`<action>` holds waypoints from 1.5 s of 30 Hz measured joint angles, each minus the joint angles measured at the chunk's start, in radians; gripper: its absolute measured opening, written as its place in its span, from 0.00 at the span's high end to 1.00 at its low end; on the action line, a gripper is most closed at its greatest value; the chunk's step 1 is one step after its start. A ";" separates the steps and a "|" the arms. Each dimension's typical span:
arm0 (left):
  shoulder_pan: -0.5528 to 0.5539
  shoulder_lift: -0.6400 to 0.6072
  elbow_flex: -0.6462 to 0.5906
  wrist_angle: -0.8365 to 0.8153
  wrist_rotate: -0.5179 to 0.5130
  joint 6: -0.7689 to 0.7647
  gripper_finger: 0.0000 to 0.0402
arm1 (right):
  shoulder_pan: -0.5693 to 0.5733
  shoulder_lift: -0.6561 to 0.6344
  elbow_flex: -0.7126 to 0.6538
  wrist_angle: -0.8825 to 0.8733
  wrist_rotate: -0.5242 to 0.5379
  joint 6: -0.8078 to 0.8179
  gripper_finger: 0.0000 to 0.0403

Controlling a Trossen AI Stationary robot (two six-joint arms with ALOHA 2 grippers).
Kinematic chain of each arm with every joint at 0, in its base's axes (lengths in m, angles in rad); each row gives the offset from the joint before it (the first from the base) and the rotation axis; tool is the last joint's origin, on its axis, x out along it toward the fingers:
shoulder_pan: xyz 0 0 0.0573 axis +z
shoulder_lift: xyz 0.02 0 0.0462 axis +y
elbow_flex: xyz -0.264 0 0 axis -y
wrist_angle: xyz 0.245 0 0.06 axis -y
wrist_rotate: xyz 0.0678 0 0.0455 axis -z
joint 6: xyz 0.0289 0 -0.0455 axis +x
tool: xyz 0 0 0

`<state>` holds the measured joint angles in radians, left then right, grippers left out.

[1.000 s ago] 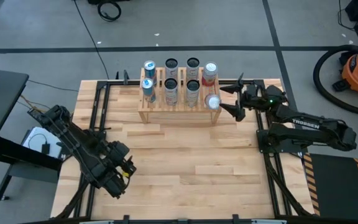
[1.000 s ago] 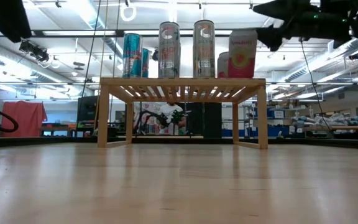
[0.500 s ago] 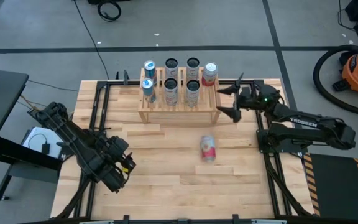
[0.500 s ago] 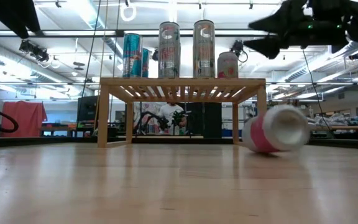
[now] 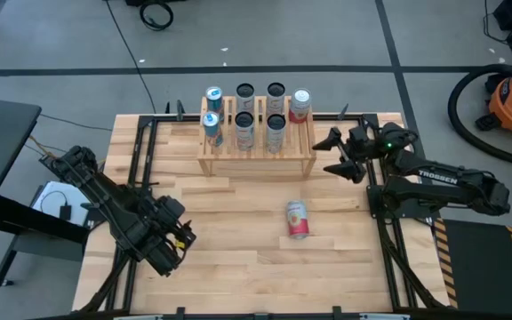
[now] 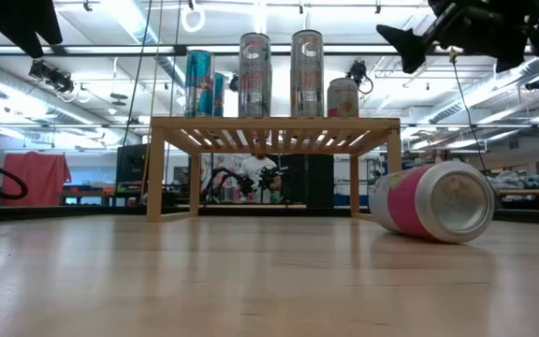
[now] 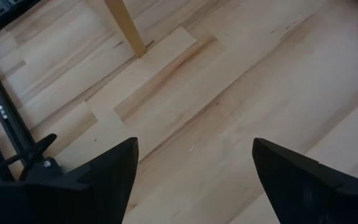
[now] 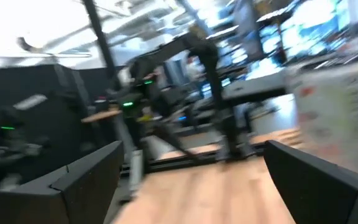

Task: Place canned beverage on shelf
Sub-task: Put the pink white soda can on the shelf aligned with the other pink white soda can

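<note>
So from the high view, the pink can (image 5: 298, 219) is lying on its side out on the bare table (image 5: 238, 267), well in front of the shelf (image 5: 256, 164), not on it. Its long axis is running roughly 12 to 6, tilted just a touch. The right gripper (image 5: 342, 155) is hanging just off the shelf's right end with its fingers spread wide and nothing in them, so the can is sitting at about 7 o'clock from it. The left gripper (image 5: 169, 249) is parked down at the table's lower left, jaws partly apart and empty, with the can off at about 3 o'clock and farther away. I'd say the right arm is clearly the nearer one for a pickup, and it'd need to come across the can's sides rather than its ends.

Low view: the pink can (image 6: 430, 200) is resting on the boards with its silver end facing the camera, while the shelf (image 6: 274, 126) is already carrying a row of upright cans (image 6: 254, 75). The right gripper (image 6: 410, 42) is up high above it.

Left wrist view: just planks between its spread fingers (image 7: 107, 171).

Right wrist view: pretty smeared; the pale shape (image 8: 337, 102) at the edge is maybe a can, can't really tell
</note>
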<state>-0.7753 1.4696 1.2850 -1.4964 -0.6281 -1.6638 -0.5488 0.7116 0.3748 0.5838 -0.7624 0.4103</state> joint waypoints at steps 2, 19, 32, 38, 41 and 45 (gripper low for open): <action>0.000 0.000 0.000 0.012 0.000 0.000 0.21 | 0.015 -0.006 0.000 -0.001 -0.044 0.069 0.02; 0.000 0.000 0.000 0.037 0.001 0.063 0.21 | 0.573 -0.193 0.069 -0.386 0.579 0.082 0.02; -0.002 0.000 0.000 0.071 0.001 0.193 0.21 | 0.972 0.067 0.456 -1.002 1.391 0.412 0.02; -0.002 0.001 0.001 0.073 0.001 0.195 0.21 | 1.001 0.210 0.541 -1.175 1.347 0.690 0.02; -0.002 0.001 0.001 0.075 0.001 0.195 0.21 | 1.002 0.285 0.575 -1.261 1.283 0.831 0.03; -0.002 0.001 0.001 0.078 0.001 0.195 0.21 | 1.006 0.385 0.594 -1.308 1.210 0.980 0.05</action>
<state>-0.7773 1.4704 1.2858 -1.4181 -0.6270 -1.4693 0.4574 1.0964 0.9687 -0.7239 0.4475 1.3899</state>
